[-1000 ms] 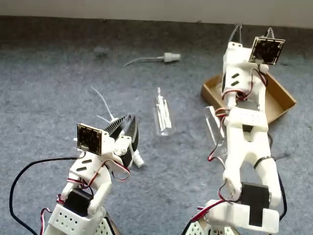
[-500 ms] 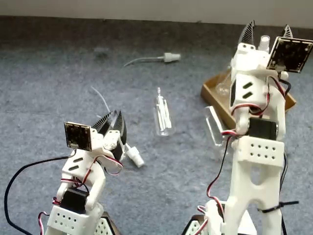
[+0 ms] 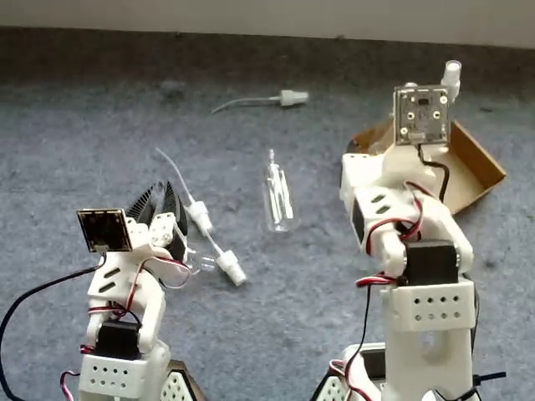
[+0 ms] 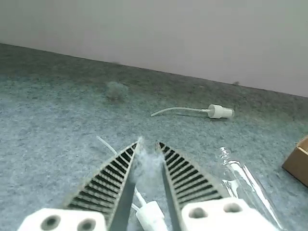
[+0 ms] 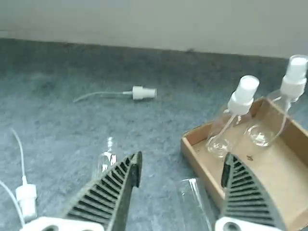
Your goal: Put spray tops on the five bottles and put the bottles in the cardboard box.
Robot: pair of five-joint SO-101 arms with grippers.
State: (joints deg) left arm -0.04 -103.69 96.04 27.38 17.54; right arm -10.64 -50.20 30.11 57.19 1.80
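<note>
While the right hand [image 5: 182,163] is hanging released, jaws spread wide and gripping nothing, two bottles with spray tops are leaning inside the cardboard box [image 5: 192,150]: the nearer bottle [image 5: 225,126] and the farther bottle [image 5: 275,113], side by side. An uncapped bottle [image 3: 277,197] is lying on the desk [image 3: 84,134] between the arms, and another clear bottle [image 5: 192,199] is lying just beside the box. The left hand [image 4: 149,143] is hanging over the desk, jaws a slit apart, grasping nothing, with a loose spray top [image 4: 151,215] right beneath it. A far spray top [image 3: 292,98] is resting near the desk's back edge.
</note>
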